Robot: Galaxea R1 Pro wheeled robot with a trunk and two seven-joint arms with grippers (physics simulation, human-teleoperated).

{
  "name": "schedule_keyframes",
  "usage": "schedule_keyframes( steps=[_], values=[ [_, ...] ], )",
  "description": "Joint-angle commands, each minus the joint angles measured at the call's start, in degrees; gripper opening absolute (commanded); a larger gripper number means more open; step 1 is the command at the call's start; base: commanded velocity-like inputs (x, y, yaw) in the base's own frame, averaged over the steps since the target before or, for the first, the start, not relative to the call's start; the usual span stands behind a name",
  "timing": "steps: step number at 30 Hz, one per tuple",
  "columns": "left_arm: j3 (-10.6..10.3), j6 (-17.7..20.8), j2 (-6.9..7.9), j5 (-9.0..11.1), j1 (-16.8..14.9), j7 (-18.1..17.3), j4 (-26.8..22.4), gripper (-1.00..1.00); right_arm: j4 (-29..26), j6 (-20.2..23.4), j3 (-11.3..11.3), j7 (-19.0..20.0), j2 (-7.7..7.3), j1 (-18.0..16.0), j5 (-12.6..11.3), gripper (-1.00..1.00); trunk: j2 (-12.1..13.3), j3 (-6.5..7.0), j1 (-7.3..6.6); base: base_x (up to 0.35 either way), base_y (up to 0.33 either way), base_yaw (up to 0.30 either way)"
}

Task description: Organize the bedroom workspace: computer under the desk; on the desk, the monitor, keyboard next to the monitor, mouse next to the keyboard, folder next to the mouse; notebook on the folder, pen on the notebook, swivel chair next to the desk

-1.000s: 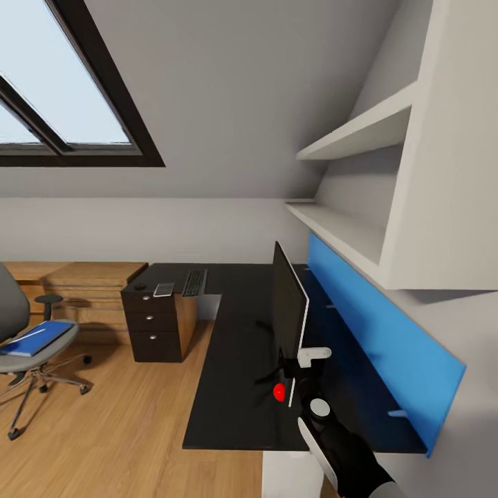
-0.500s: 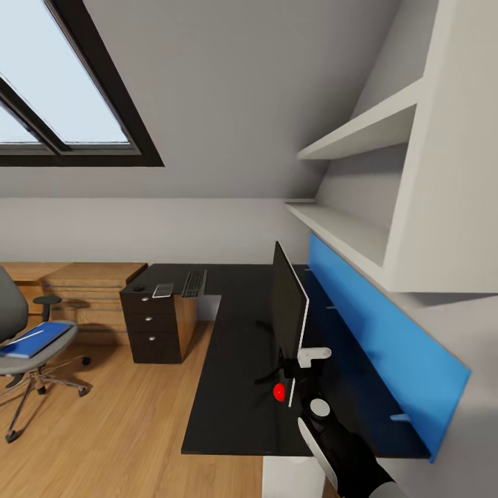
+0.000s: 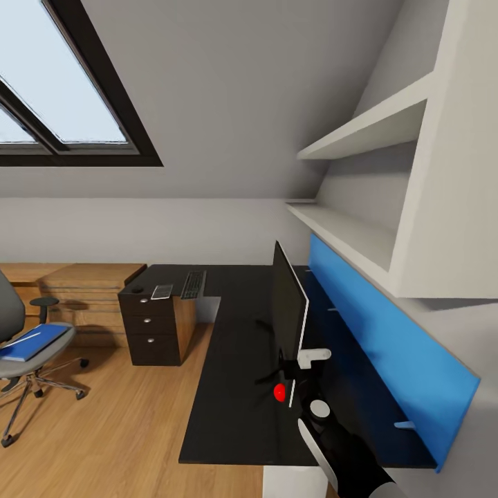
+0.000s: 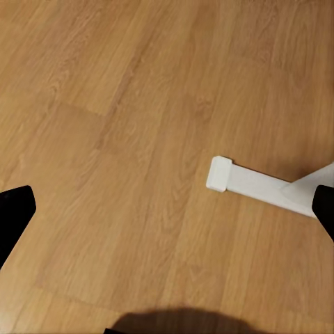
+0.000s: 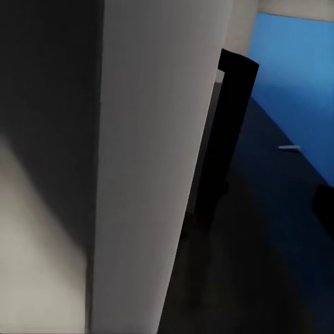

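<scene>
The black monitor point(image 3: 288, 310) stands edge-on on the black L-shaped desk point(image 3: 235, 387). My right gripper point(image 3: 302, 368) is open at the monitor's near lower corner, by the red dot; in the right wrist view one dark fingertip point(image 5: 324, 206) shows beside the monitor's pale back point(image 5: 146, 139). On the desk's far wing lie the keyboard point(image 3: 194, 283), a small grey notebook point(image 3: 163, 291) and the dark mouse point(image 3: 138, 288). The blue folder point(image 3: 34, 342) lies on the swivel chair point(image 3: 12, 366) at the left. My left gripper point(image 4: 167, 212) hangs open over the floor. The computer is out of view.
A blue back panel point(image 3: 387, 353) and white wall shelves point(image 3: 360, 235) run along the desk's right side. Black drawers point(image 3: 151, 325) stand under the far wing, low wooden shelving point(image 3: 83, 290) behind the chair. A white desk foot point(image 4: 257, 182) lies on the wooden floor.
The room and the desk have shifted a little in the picture, so the camera moved. The monitor and the right arm have not moved against one another, but have moved a little against the desk and the things on it.
</scene>
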Motion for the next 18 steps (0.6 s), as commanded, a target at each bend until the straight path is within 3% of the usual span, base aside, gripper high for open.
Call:
schedule_keyframes(
  steps=[1,18],
  values=[
    [-0.5,-0.2,0.05,0.5,-0.1,0.1,0.0,1.0,0.1,-0.4,0.2,-0.3,-0.04,-0.1,-0.8,1.0,-0.1,-0.11,0.02,0.005,0.0,0.0],
    [-0.5,-0.2,0.05,0.5,-0.1,0.1,0.0,1.0,0.1,-0.4,0.2,-0.3,-0.04,-0.1,-0.8,1.0,-0.1,-0.11,0.02,0.001,0.0,0.0]
  ],
)
